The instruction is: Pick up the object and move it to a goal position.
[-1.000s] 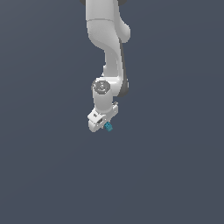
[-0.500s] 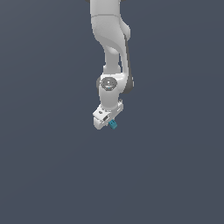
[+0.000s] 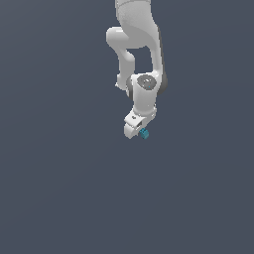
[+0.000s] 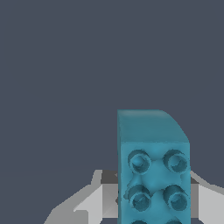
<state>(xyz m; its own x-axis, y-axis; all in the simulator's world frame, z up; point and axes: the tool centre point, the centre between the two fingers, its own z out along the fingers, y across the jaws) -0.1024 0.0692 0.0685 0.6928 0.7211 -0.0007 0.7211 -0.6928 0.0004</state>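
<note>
The object is a small teal-blue studded block (image 3: 144,133). It sticks out at the lower end of my white gripper (image 3: 139,131), which is shut on it and holds it in the air. In the wrist view the block (image 4: 153,162) fills the near field, with round studs on its face, and the grey fingers (image 4: 89,203) show on either side of it. The white arm (image 3: 136,44) reaches down from the top of the exterior view.
A plain dark grey-blue surface (image 3: 59,188) fills the rest of both views. No other object shows.
The arm with the block in its gripper has moved toward the exterior view's right and slightly up. The grip on the block has not changed.
</note>
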